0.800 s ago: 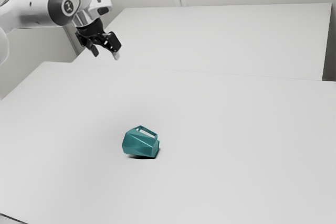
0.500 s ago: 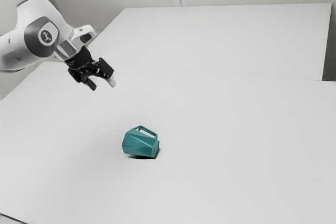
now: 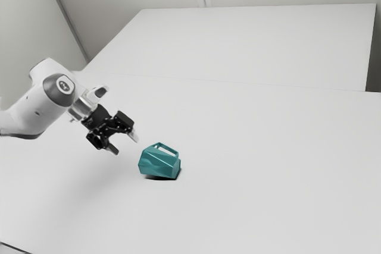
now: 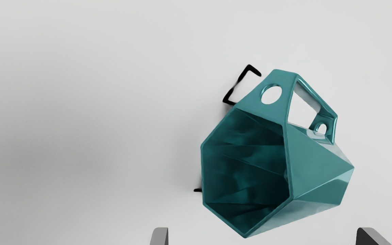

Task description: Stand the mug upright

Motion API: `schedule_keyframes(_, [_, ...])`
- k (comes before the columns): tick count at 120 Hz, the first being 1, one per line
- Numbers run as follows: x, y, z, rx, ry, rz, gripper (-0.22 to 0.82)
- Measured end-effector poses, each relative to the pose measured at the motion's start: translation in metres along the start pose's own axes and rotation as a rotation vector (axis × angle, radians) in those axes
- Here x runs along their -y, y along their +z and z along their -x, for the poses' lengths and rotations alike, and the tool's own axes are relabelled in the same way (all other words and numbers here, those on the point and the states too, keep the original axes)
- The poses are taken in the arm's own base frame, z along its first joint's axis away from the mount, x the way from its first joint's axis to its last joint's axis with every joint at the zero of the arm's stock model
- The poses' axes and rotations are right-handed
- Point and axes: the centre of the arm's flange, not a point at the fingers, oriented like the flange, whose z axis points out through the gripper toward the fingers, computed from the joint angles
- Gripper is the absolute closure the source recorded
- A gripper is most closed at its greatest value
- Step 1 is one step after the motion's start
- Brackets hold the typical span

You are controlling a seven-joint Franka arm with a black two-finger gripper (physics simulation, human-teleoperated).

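In the exterior view my gripper (image 3: 126,145) hangs above the table, just to that view's left of the teal mug (image 3: 159,163) and apart from it. The faceted mug lies on its side, its handle (image 3: 167,149) pointing up. From the wrist camera, the open mouth of the mug (image 4: 247,170) faces my hand, with the handle (image 4: 313,98) along one side. The two fingertips of my gripper (image 4: 262,236) stand wide apart, nothing held between them.
A broad white table (image 3: 268,165) surrounds the mug, and behind it is another white surface (image 3: 250,46). Dark shadow lines (image 4: 236,85) lie on the table beside the mug's handle.
My arm has swung down from the upper left of the exterior view, bringing the gripper lower and close to the mug. The mug has not moved.
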Motion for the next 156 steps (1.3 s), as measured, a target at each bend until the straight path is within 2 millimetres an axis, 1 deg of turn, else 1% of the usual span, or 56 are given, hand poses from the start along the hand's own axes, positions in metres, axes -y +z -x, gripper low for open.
schedule_keyframes(12, [0.007, 0.021, 0.001, 0.029, -0.034, 0.056, 0.0])
schedule_keyframes(23, [0.008, 0.032, 0.001, 0.039, -0.048, 0.11, 0.0])
schedule_keyframes(40, [0.01, 0.048, -0.004, 0.047, -0.061, 0.187, 0.0])
schedule_keyframes(55, [0.008, 0.055, -0.009, 0.043, -0.053, 0.239, 0.0])
schedule_keyframes(66, [0.002, 0.054, -0.018, 0.036, -0.028, 0.261, 0.0])
schedule_keyframes(72, [0.0, 0.058, -0.021, 0.038, -0.023, 0.274, 0.01])
schedule_keyframes(84, [-0.001, 0.069, -0.021, 0.059, -0.022, 0.304, 0.08])
schedule_keyframes(92, [-0.001, 0.073, -0.019, 0.069, -0.015, 0.316, 0.14])
schedule_keyframes(103, [-0.003, 0.074, -0.018, 0.077, 0.006, 0.321, 0.26])
schedule_keyframes(119, [-0.004, 0.075, -0.017, 0.083, 0.03, 0.325, 0.49])
schedule_keyframes(124, [-0.005, 0.075, -0.017, 0.085, 0.038, 0.325, 0.55])
schedule_keyframes(140, [-0.012, 0.074, -0.017, 0.086, 0.068, 0.325, 0.65])
schedule_keyframes(156, [-0.02, 0.073, -0.016, 0.085, 0.098, 0.325, 0.71])
